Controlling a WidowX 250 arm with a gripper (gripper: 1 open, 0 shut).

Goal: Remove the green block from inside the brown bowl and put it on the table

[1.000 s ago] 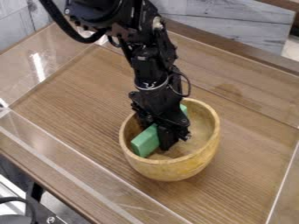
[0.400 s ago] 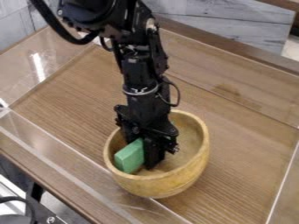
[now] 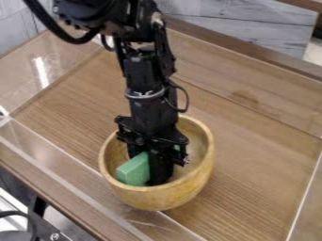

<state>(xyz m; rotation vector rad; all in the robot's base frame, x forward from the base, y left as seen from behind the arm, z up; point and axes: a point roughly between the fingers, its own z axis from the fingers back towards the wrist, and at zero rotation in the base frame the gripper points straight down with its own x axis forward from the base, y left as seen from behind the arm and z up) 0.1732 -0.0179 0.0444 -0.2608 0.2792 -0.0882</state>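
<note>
Arm reaching steeply down into the bowl [image 3: 157, 188], gripper [image 3: 147, 171] clamping the green block [image 3: 134, 169] inside it.

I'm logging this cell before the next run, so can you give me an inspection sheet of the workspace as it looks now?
Surface: wood-grain table, bare where visible.
Job's things: green block inside the brown bowl, near the front edge.
Clutter: nothing seen.
End effector: end effector down in the bowl, shut on the green block.
Cables: black cable looped at the upper arm.
Surroundings: clear plastic walls; pale planked wall behind.
</note>
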